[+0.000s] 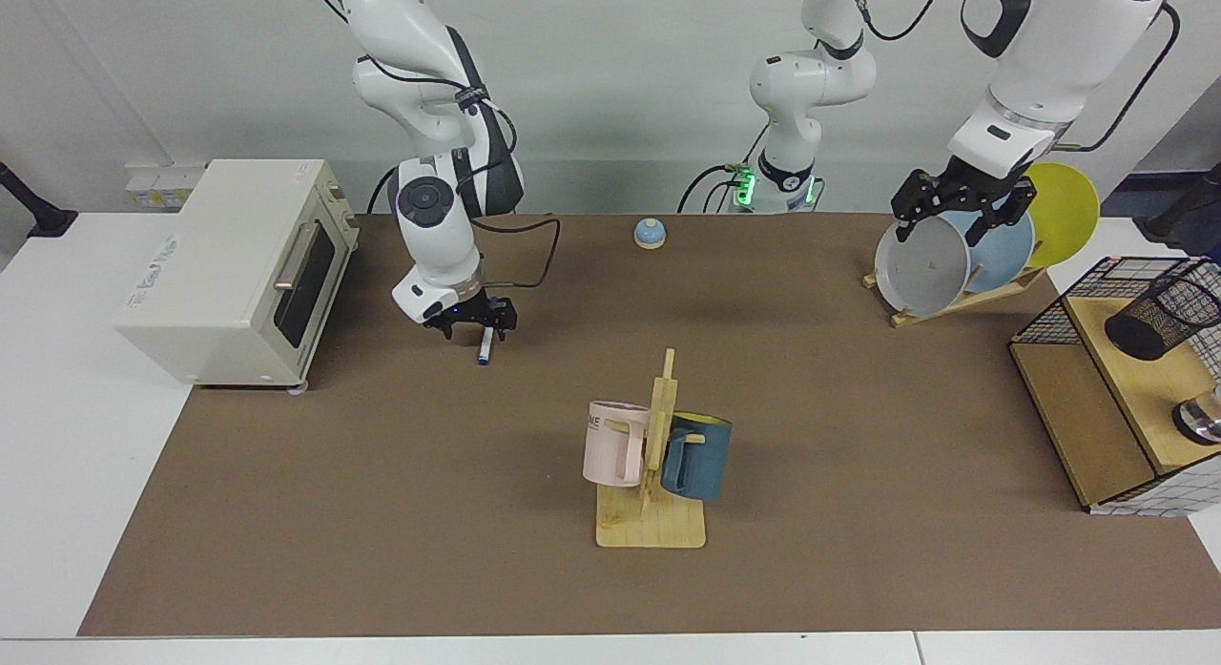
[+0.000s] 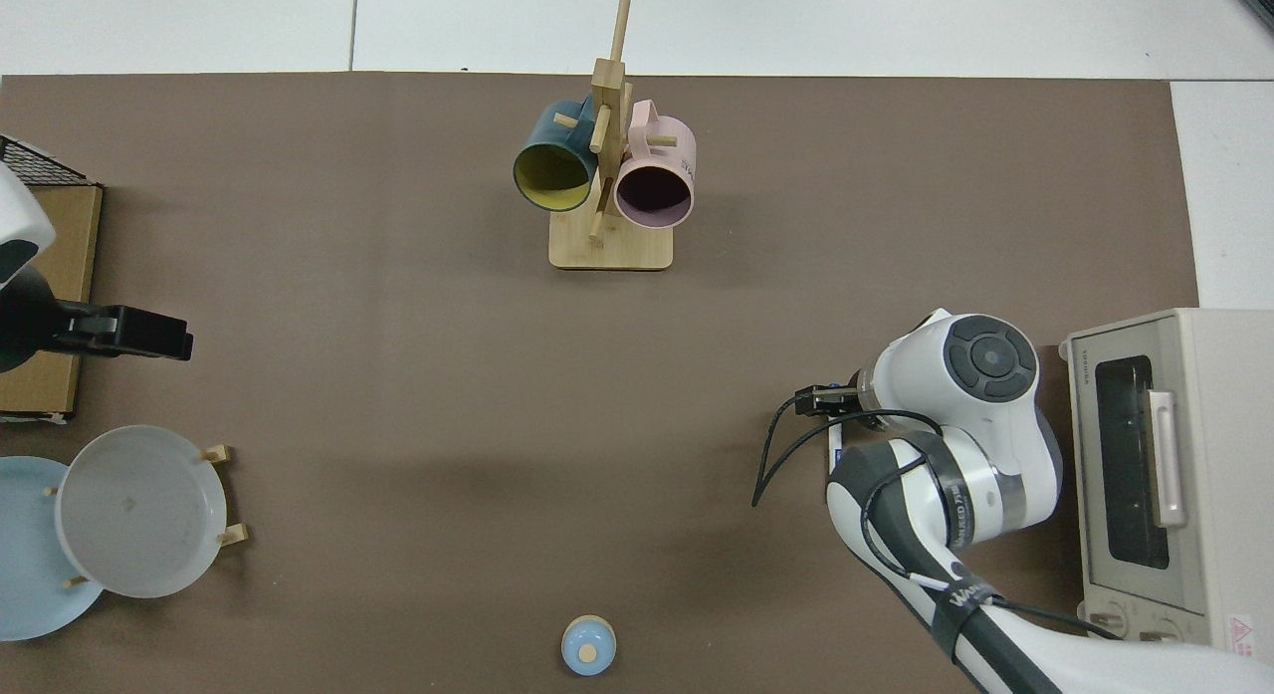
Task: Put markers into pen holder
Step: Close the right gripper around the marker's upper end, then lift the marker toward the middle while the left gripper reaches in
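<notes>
- The marker (image 1: 486,345) was seen as a slim white pen with a blue end, lying flat on the brown table mat (image 1: 382,512); only its lower stretch was shown in the facing view, the rest being covered by the right gripper (image 1: 470,323).
- In the top view, just a short piece of the marker (image 2: 836,447) was left visible beside the right arm's wrist.
- The right gripper was held low over the marker's upper end, its fingers spread to either side of the pen and not closed on it; whether the pads touched it could not be told.
- The pen holder (image 1: 1166,314), a black wire-mesh cup with see-through sides, was found tilted on a wooden shelf (image 1: 1135,379) inside a wire grid basket (image 1: 1054,314), at the far side of the table from the marker.
- The left gripper (image 1: 963,207) was held idle above a rack of plates (image 1: 925,264), with its fingers apart and nothing between them.
- A toaster oven (image 1: 229,264) was placed near the marker on one side, with a strip of bare mat between them.
- A mug rack (image 1: 658,465) was set mid-table, well apart from the marker, and wide bare mat was left between marker and pen holder.
</notes>
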`<state>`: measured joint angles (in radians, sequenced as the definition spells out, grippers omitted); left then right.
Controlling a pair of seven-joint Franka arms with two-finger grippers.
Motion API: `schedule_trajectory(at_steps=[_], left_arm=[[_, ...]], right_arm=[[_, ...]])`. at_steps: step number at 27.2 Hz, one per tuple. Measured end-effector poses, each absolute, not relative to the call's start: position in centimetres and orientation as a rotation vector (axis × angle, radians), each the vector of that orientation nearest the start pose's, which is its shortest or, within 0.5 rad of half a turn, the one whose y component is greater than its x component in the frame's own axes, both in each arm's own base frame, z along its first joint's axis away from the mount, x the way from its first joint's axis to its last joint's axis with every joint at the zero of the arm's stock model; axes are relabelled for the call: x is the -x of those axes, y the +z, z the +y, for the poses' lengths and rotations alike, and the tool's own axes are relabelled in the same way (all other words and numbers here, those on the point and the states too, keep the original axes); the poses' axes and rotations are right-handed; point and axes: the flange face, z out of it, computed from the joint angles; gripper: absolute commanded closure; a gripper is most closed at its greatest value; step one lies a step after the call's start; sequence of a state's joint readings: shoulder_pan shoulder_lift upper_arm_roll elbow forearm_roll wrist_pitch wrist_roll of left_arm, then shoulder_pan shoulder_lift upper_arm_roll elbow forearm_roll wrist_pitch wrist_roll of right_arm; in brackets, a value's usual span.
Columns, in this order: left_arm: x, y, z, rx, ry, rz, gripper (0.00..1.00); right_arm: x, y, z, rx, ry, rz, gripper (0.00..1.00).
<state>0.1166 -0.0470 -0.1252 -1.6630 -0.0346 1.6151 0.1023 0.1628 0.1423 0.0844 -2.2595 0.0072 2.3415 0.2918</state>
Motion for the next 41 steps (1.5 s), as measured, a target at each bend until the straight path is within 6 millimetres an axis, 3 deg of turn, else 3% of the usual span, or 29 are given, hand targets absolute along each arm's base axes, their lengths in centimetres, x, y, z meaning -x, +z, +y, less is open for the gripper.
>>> schedule_trajectory(at_steps=[2,9,12,22,26,33,41], left_arm=[[-54.3,61.0,-1.0,3.166,0.0,0.172,0.0],[-54.3,61.0,-1.0,3.167,0.001,0.175,0.0],[-54.3,61.0,-1.1,3.167,0.002,0.175,0.0],[-54.3,61.0,-1.1,3.168,0.002,0.174,0.0],[-54.3,61.0,-1.1,3.167,-0.009,0.174,0.0],[-54.3,61.1,-2.2,3.16,-0.015,0.273,0.0],[-54.1,61.1,-5.6,3.077,-0.02,0.768,0.0]], right_arm=[[-51.2,29.0,12.9,3.137,0.092,0.083,0.29],[-51.2,28.5,13.1,3.135,0.087,0.101,0.85],[-51.2,28.6,13.2,3.135,0.085,0.099,1.0],[-51.3,28.8,13.3,3.134,0.076,0.1,1.0],[-52.1,29.9,13.6,3.126,0.039,0.154,1.0],[-54.2,34.6,14.3,3.107,-0.001,0.313,1.0],[-55.1,42.2,17.7,3.014,-0.002,0.532,1.0]])
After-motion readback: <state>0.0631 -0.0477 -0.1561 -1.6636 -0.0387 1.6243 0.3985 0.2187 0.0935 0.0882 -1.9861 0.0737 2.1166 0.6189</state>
